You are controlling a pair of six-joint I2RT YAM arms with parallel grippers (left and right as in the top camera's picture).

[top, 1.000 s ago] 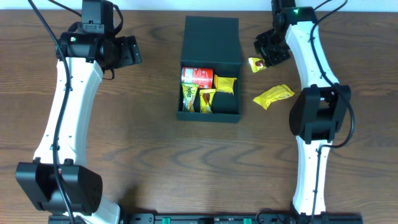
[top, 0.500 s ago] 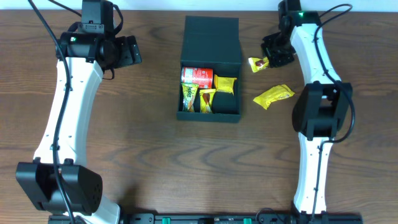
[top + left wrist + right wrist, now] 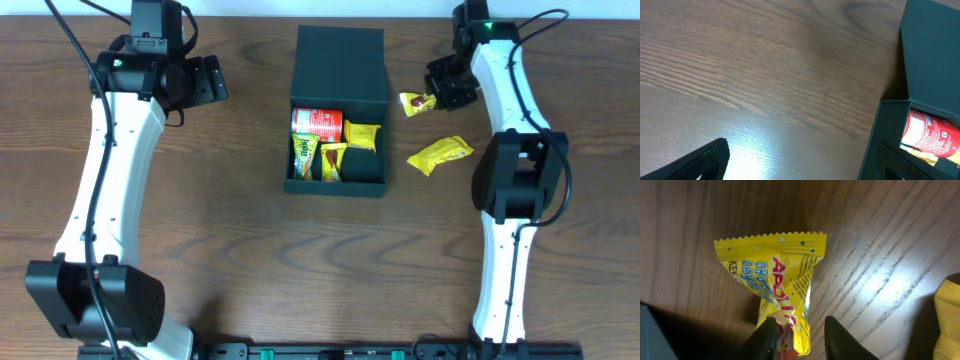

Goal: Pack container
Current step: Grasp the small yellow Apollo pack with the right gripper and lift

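The dark teal container point(image 3: 337, 185) stands open at the table's middle, its lid point(image 3: 341, 65) laid flat behind it. Inside lie a red can point(image 3: 317, 122) and three yellow snack packets point(image 3: 362, 135). A small yellow packet point(image 3: 413, 102) lies right of the lid. My right gripper point(image 3: 447, 92) is low over it; in the right wrist view its fingers point(image 3: 797, 337) are open and straddle the packet's point(image 3: 780, 280) near end, with a gap at the right finger. My left gripper point(image 3: 205, 82) is open and empty, left of the container point(image 3: 880, 135).
A larger yellow packet point(image 3: 440, 152) lies on the wood right of the container, below the right gripper; its edge shows in the right wrist view point(image 3: 947, 315). The red can shows in the left wrist view point(image 3: 932, 132).
My right gripper has shifted a little to the right and back along the small yellow packet. The packet and the left arm have not moved.
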